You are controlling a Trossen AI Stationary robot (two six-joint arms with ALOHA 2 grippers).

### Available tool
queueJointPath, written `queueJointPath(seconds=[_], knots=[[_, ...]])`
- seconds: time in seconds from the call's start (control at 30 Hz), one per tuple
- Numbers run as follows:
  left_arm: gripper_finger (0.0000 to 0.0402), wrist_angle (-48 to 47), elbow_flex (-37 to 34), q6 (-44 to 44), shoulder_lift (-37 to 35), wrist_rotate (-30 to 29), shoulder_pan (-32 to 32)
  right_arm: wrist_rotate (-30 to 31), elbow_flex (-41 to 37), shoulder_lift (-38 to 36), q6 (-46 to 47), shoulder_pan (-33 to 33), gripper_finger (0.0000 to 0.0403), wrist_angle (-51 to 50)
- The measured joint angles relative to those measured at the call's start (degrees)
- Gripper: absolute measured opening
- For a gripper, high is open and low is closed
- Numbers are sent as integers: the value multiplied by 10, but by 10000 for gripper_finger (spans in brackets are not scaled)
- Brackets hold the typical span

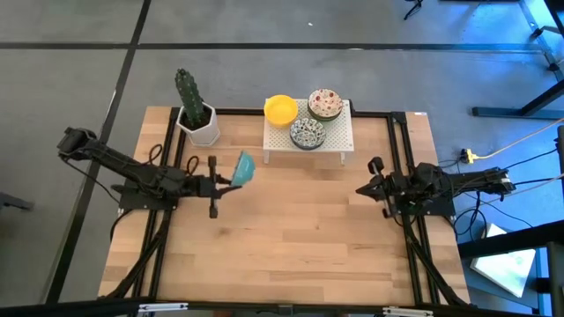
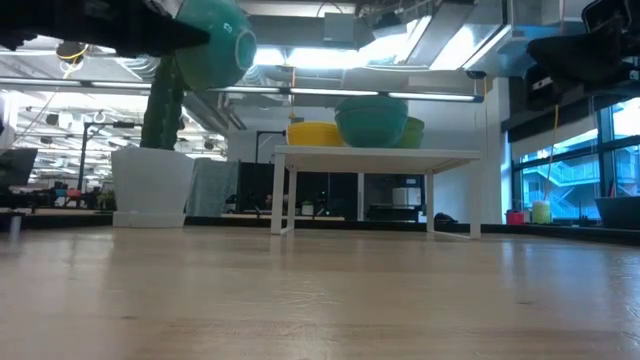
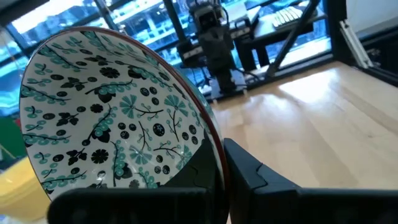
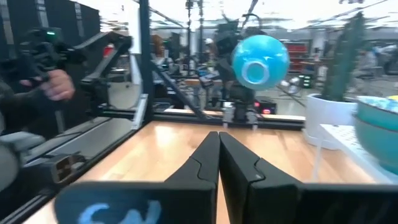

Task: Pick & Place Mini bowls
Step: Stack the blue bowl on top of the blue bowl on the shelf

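Observation:
My left gripper (image 1: 231, 179) is shut on a mini bowl (image 1: 244, 167), teal outside and white with a blue-green pattern inside (image 3: 112, 118). It is held in the air over the table's left middle, near the cactus pot. In the low view the bowl (image 2: 215, 45) hangs high above the table. Four more mini bowls stand on a white riser (image 1: 339, 141) at the far edge: a yellow one (image 1: 281, 109), a reddish floral one (image 1: 324, 103) and two stacked blue-green ones (image 1: 307, 133). My right gripper (image 1: 366, 187) waits shut over the table's right side. My left gripper holds the patterned bowl by its rim (image 3: 214, 146), one finger inside the bowl and the other finger (image 3: 249, 171) against its outer wall. The fingers come level from the table's left. The bowl is lifted clear and tipped on edge, its foot ring (image 4: 255, 71) facing the right arm.
A cactus in a white pot (image 1: 196, 119) stands at the far left, just beyond the held bowl. Bare wooden table (image 1: 291, 229) spreads between the arms and toward the near edge. A person's hand (image 4: 56, 84) shows beyond the table in the right wrist view.

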Motion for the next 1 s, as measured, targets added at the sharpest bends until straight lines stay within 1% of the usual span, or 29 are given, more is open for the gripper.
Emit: queueJointPath(seconds=[0.1, 0.27, 0.4, 0.5, 0.73, 0.8, 0.87, 1.0], knots=[[7, 21, 0, 17, 4, 3, 3, 25, 0, 0, -12, 0, 12, 0], [7, 52, 0, 49, 12, -4, 8, 25, 0, 0, -13, 0, 12, -2], [7, 62, 0, 50, 13, -4, 18, 25, 0, 0, -3, 0, 12, -3], [7, 78, 0, 50, 13, -15, 29, 25, 0, 0, 1, 0, 12, -5], [7, 132, 1, 30, 17, -20, 74, 27, 0, 0, 5, 0, 12, -4], [7, 127, 17, 27, 22, -22, 86, 40, 0, 0, 5, 0, 12, -3], [7, 103, 44, 30, 31, -26, 95, 57, 0, 0, 5, 0, 12, -2], [7, 7, 123, 30, 65, -40, 113, 70, 0, 0, 5, 0, 12, -2]])
